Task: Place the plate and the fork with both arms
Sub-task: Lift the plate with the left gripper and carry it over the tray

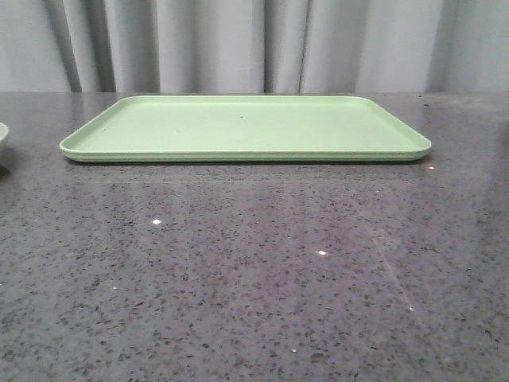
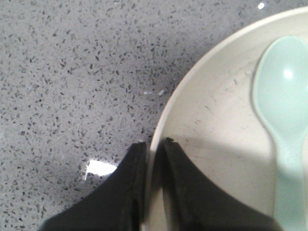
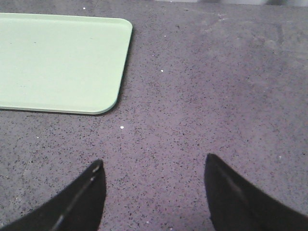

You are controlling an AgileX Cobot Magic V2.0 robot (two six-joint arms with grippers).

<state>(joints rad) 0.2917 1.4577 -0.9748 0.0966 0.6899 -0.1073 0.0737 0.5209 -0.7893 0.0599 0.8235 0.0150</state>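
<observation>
The cream plate (image 2: 216,125) fills one side of the left wrist view, and a sliver of its rim (image 1: 2,134) shows at the far left edge of the front view. My left gripper (image 2: 154,143) is shut on the plate's rim, one finger outside it and one inside. A pale blue round-ended utensil (image 2: 284,106) lies in the plate. My right gripper (image 3: 153,166) stands open over bare grey table, with nothing between its fingers. The fork is out of view.
A flat light-green tray (image 1: 246,127) lies across the back middle of the grey speckled table; its corner (image 3: 62,62) shows in the right wrist view, beyond and to one side of the right fingers. Grey curtains hang behind the table.
</observation>
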